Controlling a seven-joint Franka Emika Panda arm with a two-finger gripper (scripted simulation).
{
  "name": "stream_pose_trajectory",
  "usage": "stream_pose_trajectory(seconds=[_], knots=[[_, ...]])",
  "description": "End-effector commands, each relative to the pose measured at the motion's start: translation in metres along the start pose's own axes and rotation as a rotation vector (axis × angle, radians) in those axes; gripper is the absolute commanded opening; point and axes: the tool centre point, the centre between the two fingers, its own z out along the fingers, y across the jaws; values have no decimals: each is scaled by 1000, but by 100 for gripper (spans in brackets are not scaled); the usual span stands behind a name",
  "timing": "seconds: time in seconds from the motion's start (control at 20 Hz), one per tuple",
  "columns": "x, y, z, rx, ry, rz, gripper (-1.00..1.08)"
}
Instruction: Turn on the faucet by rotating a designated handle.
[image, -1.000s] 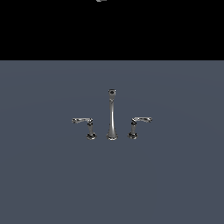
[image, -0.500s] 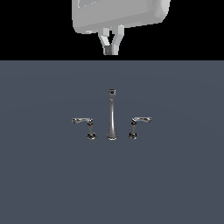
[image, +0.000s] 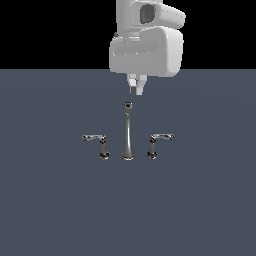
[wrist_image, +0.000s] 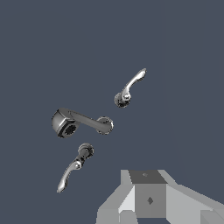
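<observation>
The faucet (image: 128, 134) is a small chrome set on the dark grey surface: a tall slender spout with a short lever on each side. The handle (image: 157, 142) is the lever on the exterior view's right, its thin arm pointing outward. My gripper (image: 136, 88) hangs in the air above and behind the spout's tip, a little toward the handle's side, touching nothing. Its fingers look closed together and empty. The wrist view shows the spout (wrist_image: 82, 122) with a lever on either side; I cannot tell which is the handle. My fingers (wrist_image: 148, 199) show at the edge.
The other lever (image: 97, 144) stands on the exterior view's left of the spout, a mirror image of the handle. The flat dark grey surface (image: 200, 210) spreads all around the set. The white arm body (image: 146, 47) hangs above the gripper.
The arm has come down into the exterior view from the top and now hangs just above the spout, slightly to the exterior view's right. The faucet has not moved.
</observation>
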Motion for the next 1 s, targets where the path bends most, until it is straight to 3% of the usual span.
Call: stream_pose_trajectory(seconds=[0.0, 0.95], knots=[[14, -5, 17, 1, 2, 69, -100], [119, -10, 134, 1, 15, 546, -100]])
